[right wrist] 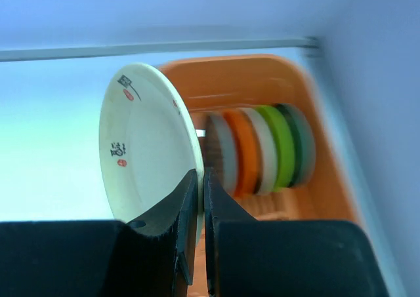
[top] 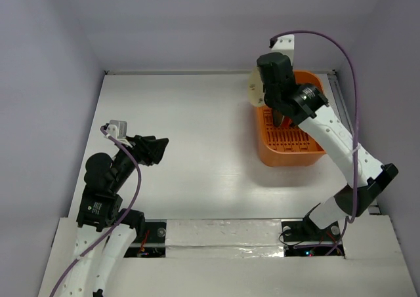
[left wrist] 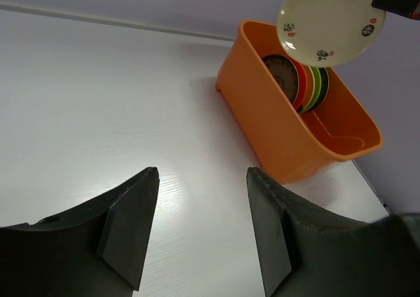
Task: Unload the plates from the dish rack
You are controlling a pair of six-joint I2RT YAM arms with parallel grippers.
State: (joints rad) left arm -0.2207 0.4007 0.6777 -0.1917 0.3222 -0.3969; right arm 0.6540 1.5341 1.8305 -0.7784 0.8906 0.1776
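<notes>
R gripper [right wrist: 201, 182] tight on cream plate [right wrist: 147, 146] rim, arm [top: 335, 136] over rack [top: 292, 156]

The white table [top: 190, 133] bears the orange dish rack [top: 292, 156] — flat on its base, toward the far right corner, its long side along the right edge.

orange dish rack [left wrist: 262, 130]: plates [left wrist: 308, 87] upright inside | cream plate [left wrist: 330, 23]: on edge, above it
</notes>
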